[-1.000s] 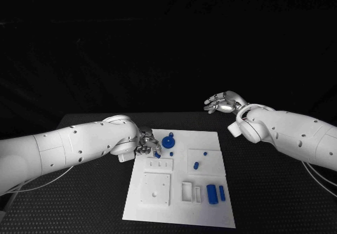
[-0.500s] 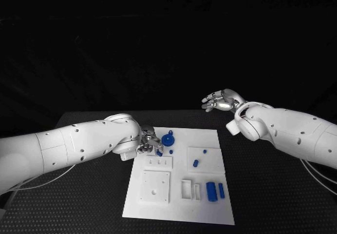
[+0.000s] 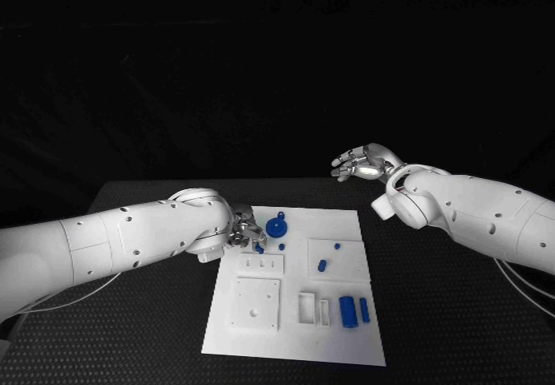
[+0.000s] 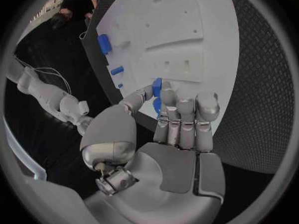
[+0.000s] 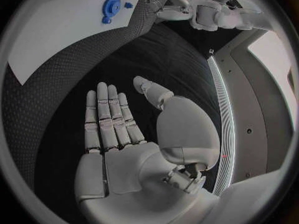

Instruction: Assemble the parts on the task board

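Observation:
The white task board (image 3: pixel 347 337) lies in the middle of the table. My left hand (image 3: pixel 242 233) hovers over its far left corner and pinches a small blue part (image 4: pixel 157 88) between thumb and fingers, low over the board (image 4: pixel 187 25). A blue gear-shaped part (image 3: pixel 277 227) stands just right of that hand. Small blue pegs (image 3: pixel 322 266) and two larger blue blocks (image 3: pixel 347 309) sit further along the board. My right hand (image 3: pixel 368 164) is raised beyond the board's far right corner, its palm (image 5: pixel 121 149) flat, its fingers straight and holding nothing.
The board carries white raised plates with slots and holes (image 3: pixel 256 305). Black textured table (image 3: pixel 451 321) surrounds it, with bare room on the right side. The gear (image 5: pixel 112 6) and the board's edge (image 5: pixel 56 40) also appear in the right wrist view.
The whole picture has shifted a little, so the camera moved. My left hand stays at the board's far left corner; my right hand stays raised and empty.

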Controlling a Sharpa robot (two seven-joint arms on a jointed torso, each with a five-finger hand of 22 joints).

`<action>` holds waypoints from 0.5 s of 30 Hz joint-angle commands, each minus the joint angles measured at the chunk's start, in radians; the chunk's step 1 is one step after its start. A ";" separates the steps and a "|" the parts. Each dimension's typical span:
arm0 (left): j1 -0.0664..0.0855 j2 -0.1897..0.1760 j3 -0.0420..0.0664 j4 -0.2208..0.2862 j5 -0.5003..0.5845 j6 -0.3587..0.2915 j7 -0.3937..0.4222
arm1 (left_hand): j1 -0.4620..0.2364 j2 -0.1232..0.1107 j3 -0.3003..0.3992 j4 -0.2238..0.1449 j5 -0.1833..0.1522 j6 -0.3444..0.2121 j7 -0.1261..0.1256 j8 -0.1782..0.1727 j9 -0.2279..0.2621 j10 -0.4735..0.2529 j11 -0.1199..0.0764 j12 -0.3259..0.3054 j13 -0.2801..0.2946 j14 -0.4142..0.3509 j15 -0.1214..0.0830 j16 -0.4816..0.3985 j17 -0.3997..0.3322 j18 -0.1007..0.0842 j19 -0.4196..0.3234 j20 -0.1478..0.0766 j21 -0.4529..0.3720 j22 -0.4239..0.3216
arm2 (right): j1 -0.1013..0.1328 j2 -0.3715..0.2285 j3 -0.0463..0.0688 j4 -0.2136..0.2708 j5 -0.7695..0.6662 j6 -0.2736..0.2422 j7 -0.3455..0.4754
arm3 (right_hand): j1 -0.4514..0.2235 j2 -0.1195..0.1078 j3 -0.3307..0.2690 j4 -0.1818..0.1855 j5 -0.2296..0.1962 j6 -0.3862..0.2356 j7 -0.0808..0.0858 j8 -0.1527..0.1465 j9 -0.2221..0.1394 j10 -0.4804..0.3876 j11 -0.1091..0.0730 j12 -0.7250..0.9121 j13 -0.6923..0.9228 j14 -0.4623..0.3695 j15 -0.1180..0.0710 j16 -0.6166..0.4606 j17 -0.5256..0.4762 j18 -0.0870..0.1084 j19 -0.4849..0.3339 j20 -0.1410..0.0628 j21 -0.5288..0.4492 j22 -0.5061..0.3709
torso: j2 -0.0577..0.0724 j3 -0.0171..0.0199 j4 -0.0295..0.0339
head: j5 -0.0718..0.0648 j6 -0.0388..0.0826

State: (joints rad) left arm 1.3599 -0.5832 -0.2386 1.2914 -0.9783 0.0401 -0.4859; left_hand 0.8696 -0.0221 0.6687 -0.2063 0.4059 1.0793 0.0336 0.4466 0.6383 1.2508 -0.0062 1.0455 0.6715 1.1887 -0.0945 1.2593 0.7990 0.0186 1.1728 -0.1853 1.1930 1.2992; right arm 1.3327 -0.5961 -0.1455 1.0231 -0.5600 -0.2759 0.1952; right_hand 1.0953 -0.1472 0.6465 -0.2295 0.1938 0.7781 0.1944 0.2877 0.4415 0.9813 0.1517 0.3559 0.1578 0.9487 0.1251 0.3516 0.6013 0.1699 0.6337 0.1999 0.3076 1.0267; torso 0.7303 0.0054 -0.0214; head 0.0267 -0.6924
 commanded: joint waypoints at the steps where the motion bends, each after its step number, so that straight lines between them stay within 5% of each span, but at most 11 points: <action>1: -0.006 0.000 0.001 0.000 -0.053 -0.033 0.023 | -0.006 0.016 -0.002 -0.010 0.051 0.053 -0.046 0.073 0.083 0.121 -0.118 -0.002 0.004 0.114 -0.124 0.010 0.003 0.159 0.049 -0.089 0.010 0.004 | 0.000 0.001 0.001 0.000 -0.008 0.023 0.003 | -0.001 0.000 -0.011 -0.001 0.008 0.000 0.008 0.004 -0.002 0.007 -0.002 -0.003 -0.004 -0.004 0.003 -0.006 -0.002 0.017 -0.007 0.003 -0.006 0.002 | 0.000 -0.0001 0.0003 | 0.000 -0.003; 15: -0.030 -0.004 0.001 0.015 -0.157 -0.026 0.040 | -0.031 0.024 0.002 -0.027 0.099 0.064 -0.053 0.116 0.066 0.131 -0.123 0.001 0.021 0.115 -0.117 0.028 0.008 0.152 0.041 -0.083 0.027 0.012 | 0.000 0.004 0.001 -0.002 -0.010 0.032 -0.002 | -0.001 0.002 -0.020 -0.004 0.021 -0.002 0.009 0.003 -0.005 0.009 -0.001 -0.006 -0.014 -0.004 0.005 -0.010 -0.005 0.017 -0.011 0.004 -0.010 0.006 | 0.000 -0.0003 -0.0008 | 0.003 -0.009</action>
State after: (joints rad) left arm 1.3308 -0.5875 -0.2386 1.3019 -1.0865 0.0121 -0.4651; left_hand 0.8378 -0.0040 0.6572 -0.2183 0.4568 1.0846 0.0355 0.4525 0.6605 1.2522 -0.0077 1.0455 0.6915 1.1940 -0.0956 1.2820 0.8066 0.0185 1.1755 -0.1895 1.2158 1.3081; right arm 1.3328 -0.5930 -0.1455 1.0210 -0.5614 -0.2637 0.1922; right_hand 1.0953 -0.1472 0.6319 -0.2331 0.2109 0.7782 0.1943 0.2873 0.4377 0.9812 0.1517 0.3560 0.1442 0.9486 0.1250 0.3476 0.5973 0.1699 0.6302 0.2033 0.3019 1.0317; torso 0.7299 0.0050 -0.0216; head 0.0266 -0.7005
